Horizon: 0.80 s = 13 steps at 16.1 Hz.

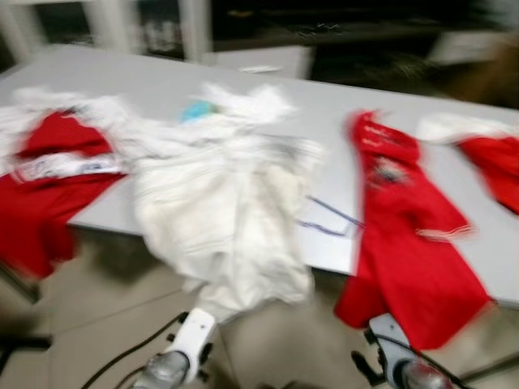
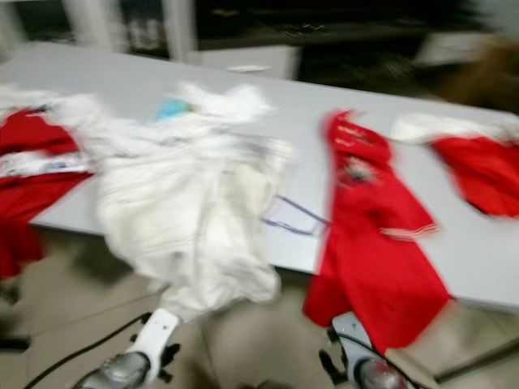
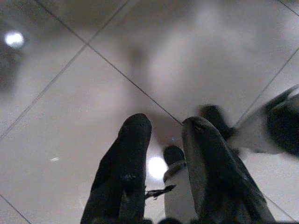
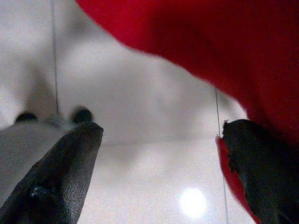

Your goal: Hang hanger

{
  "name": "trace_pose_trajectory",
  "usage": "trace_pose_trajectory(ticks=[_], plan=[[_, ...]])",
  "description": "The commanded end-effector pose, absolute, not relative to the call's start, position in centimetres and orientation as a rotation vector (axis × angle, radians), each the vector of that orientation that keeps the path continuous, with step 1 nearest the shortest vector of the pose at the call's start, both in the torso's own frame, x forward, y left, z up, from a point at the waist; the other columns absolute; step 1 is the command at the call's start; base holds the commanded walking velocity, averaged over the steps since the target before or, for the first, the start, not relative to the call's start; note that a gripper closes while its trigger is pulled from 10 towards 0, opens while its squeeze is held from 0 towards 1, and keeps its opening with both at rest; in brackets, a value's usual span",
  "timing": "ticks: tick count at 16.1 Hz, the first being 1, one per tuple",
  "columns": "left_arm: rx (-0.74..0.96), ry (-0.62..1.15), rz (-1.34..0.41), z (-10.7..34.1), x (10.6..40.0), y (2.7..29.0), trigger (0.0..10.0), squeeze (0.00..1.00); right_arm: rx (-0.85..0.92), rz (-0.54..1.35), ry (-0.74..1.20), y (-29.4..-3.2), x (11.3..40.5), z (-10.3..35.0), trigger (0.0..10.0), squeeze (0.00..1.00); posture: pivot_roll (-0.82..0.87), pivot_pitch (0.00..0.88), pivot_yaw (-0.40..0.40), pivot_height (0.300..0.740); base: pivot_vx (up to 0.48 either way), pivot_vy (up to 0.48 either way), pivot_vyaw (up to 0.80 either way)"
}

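Surface [image 1: 162, 89]: pale grey, long, running across both head views; the pictures are blurred.
White garment [image 1: 223, 215]: crumpled heap near the middle of the surface, its lower part hanging over the near edge toward the floor; something small and pale blue [image 1: 197, 110] shows at its far end.
Red garment, centre-right [image 1: 401, 235]: laid lengthwise, draped over the near edge, its hem hanging down.
Red-and-white garment, left [image 1: 49, 174]: spread at the left end, partly hanging off the edge.
Red garment, far right [image 1: 495, 166]: lying on the surface with a white piece beside it.
Hanger: cannot be made out among the clothes; too blurred to tell where it is.
Left end effector [image 3: 163, 140]: low, below the surface edge, pointing at the tiled floor [image 3: 70, 93]; its two black fingers stand a small way apart with nothing between them.
Right end effector [image 4: 159, 140]: also low, under the hanging hem of the centre-right red garment; fingers spread wide, holding nothing, the red cloth just beside one fingertip, though contact cannot be told.
Arms: both wrists show at the bottom of the head views, left [image 1: 185, 344] and right [image 1: 397, 344].
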<state>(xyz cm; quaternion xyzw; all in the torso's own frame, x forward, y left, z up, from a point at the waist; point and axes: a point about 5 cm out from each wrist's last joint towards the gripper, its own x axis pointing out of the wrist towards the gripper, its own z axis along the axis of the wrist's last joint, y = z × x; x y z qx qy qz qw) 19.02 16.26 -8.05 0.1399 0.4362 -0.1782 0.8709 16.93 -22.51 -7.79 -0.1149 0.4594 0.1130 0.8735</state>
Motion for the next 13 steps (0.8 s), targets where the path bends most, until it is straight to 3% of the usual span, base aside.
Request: trace_pose_trajectory(ticks=[1, 8, 13], plan=[[0.291, 0.911, -0.385, -8.1, 19.0, 15.8, 10.0, 0.00, -0.254, 0.238, 0.953, -22.6, 17.1, -7.7, 10.0, 0.00, -0.09, 0.000, -0.013, 0.740, 0.000, 0.000, -0.59], [0.295, 0.915, -0.384, -8.1, 18.9, 16.0, 10.0, 0.00, -0.242, 0.276, 0.914, -21.9, 17.4, -7.5, 10.0, 0.00, -0.09, 0.000, -0.009, 0.740, 0.000, 0.000, 0.00], [0.293, 0.911, -0.389, -8.1, 19.0, 15.9, 10.0, 0.00, -0.330, 0.401, 0.761, -20.5, 18.8, -6.4, 10.0, 0.00, -0.09, 0.000, -0.010, 0.740, 0.000, 0.000, 0.00]])
